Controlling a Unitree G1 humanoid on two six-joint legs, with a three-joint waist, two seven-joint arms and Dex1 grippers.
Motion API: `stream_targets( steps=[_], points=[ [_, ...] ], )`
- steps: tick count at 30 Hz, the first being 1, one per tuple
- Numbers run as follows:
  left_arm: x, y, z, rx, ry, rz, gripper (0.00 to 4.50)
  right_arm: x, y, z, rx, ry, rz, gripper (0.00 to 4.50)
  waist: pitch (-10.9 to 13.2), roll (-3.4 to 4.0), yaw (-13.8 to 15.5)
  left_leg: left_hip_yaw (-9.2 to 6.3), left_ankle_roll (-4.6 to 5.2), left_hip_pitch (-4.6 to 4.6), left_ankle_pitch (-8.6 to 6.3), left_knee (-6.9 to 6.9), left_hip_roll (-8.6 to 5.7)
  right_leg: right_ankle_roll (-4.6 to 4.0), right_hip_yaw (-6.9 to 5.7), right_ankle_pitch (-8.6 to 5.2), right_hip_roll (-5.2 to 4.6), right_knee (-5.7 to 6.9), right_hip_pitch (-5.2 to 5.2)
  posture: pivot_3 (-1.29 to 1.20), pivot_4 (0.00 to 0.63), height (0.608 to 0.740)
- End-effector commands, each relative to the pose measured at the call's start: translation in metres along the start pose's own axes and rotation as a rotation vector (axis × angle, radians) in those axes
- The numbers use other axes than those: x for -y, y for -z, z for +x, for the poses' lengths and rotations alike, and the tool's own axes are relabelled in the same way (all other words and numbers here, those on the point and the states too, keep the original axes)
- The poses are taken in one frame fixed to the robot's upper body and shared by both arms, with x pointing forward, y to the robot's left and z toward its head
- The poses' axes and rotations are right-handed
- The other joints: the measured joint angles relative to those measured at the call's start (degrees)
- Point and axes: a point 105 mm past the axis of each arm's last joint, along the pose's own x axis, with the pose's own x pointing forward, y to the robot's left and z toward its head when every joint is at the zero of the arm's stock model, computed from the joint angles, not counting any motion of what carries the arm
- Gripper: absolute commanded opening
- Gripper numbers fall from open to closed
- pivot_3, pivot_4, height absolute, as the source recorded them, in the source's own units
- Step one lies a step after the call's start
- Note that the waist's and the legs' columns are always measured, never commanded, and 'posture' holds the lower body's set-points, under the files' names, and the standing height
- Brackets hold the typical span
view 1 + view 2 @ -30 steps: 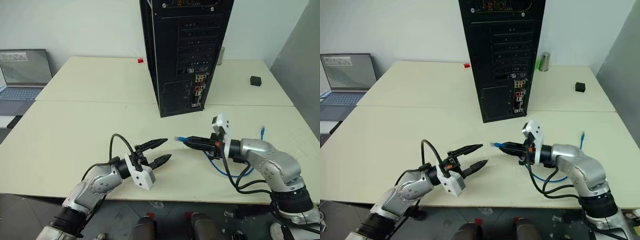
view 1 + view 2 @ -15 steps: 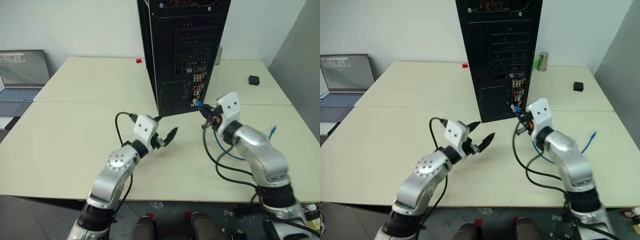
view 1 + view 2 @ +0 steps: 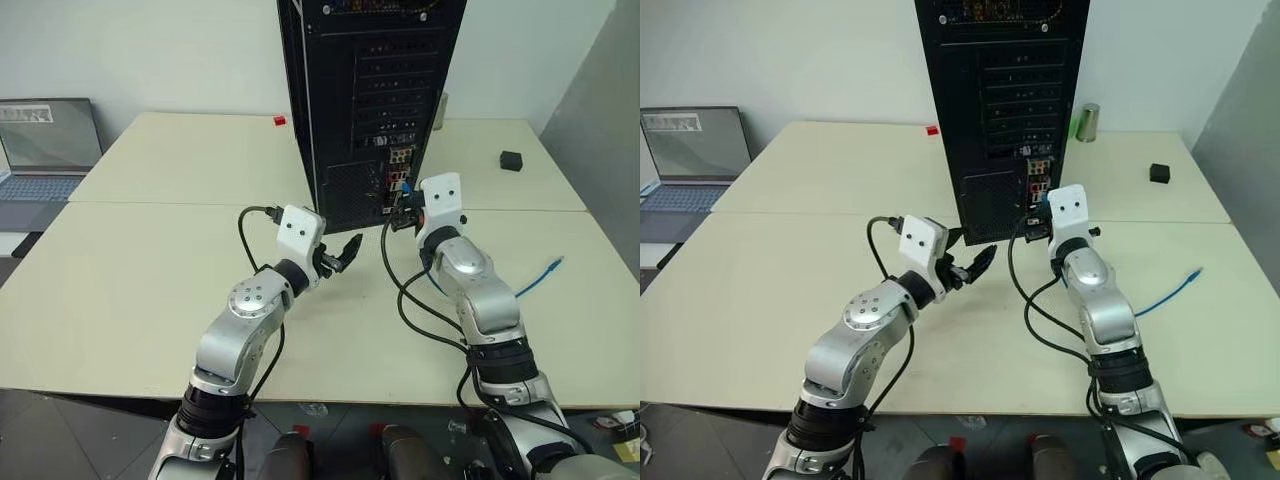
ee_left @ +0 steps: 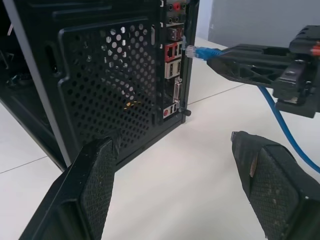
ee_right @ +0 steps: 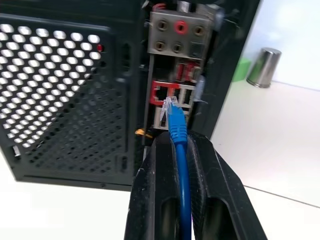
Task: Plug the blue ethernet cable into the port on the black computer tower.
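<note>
The black computer tower [image 3: 360, 100] stands upright at mid-table, its rear face with the connector column toward me. My right gripper [image 5: 175, 142] is shut on the blue ethernet cable [image 5: 176, 127], held level. The clear plug [image 4: 196, 51] sticks out past the fingertips, right in front of the red-framed port [image 5: 161, 92]. I cannot tell whether the plug touches it. The rest of the cable [image 3: 538, 277] trails over the table to the right. My left gripper [image 4: 175, 142] stands open and empty, low before the tower's mesh vent, to the left of the right gripper [image 3: 403, 215].
A grey laptop [image 3: 45, 140] sits at the far left. A small black box [image 3: 511, 161] and a metal can [image 3: 1087, 122] stand on the back right of the table [image 3: 150, 270]. A small red item [image 3: 280, 121] lies to the left of the tower. Black robot cords [image 3: 420, 310] loop beneath my right arm.
My right gripper carried the plug up from the middle of the table to the tower's connector column. The left gripper rolled over, rose and moved toward the tower, staying open.
</note>
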Motion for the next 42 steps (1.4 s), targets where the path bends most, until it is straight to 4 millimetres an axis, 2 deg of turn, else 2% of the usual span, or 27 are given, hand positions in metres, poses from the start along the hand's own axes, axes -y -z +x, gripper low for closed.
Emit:
stream_targets(
  steps=[1, 42],
  points=[
    [0.005, -0.015, 0.000, 0.051, 0.011, 0.028, 3.74, 0.001, -0.019, 0.004, 0.073, 0.006, 0.002, 0.00, 0.00, 0.00, 0.01, 0.01, 0.00, 0.00, 0.00, 0.00, 0.00, 0.00, 0.00, 0.00, 0.00, 0.00, 0.00, 0.00, 0.150, 0.740],
    [-0.002, -0.011, -0.006, 0.041, -0.003, 0.029, 3.74, -0.009, -0.021, 0.018, 0.087, -0.024, 0.055, 0.00, 0.01, 0.01, 0.02, -0.02, 0.01, -0.02, -0.01, -0.02, 0.00, 0.00, 0.01, 0.00, -0.01, -0.02, -0.02, 0.00, 0.150, 0.740]
  ],
)
